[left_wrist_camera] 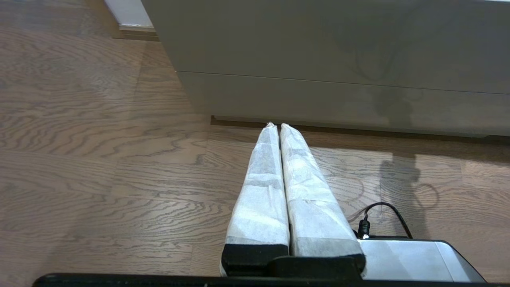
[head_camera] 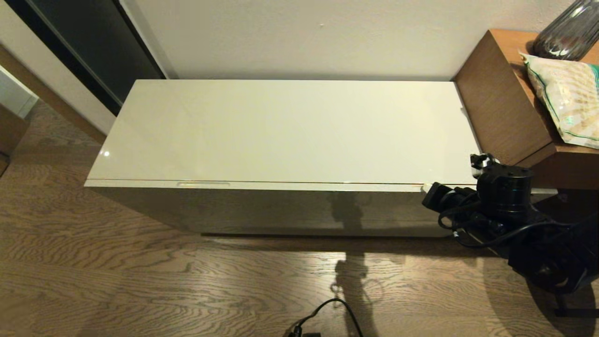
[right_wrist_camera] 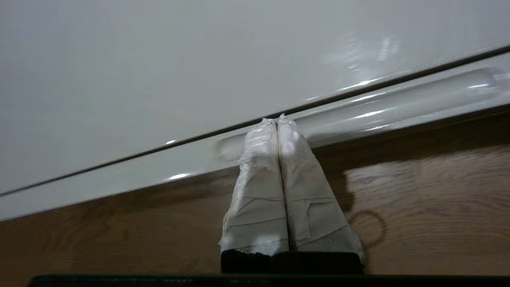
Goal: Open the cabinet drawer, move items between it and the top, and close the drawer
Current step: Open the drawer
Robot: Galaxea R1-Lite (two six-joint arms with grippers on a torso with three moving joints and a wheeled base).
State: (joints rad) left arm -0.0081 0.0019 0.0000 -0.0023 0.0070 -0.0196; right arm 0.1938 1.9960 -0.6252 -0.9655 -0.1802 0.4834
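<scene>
Right end effector point(right_wrist_camera: 277, 119), fingers together, seemingly at the cabinet drawer point(right_wrist_camera: 398, 99) slot.

My head camera looks steeply down on the long glossy cream cabinet top point(head_camera: 281, 131). My left wrist camera sits low, facing the cabinet's front from further back; my right wrist camera hovers close above the top's front edge.

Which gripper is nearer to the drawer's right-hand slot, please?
Right. The right gripper, fingers shut, has its tips at the slot on the drawer's front edge. The left gripper, also shut, hangs low over the floor, short of the cabinet's base.
</scene>
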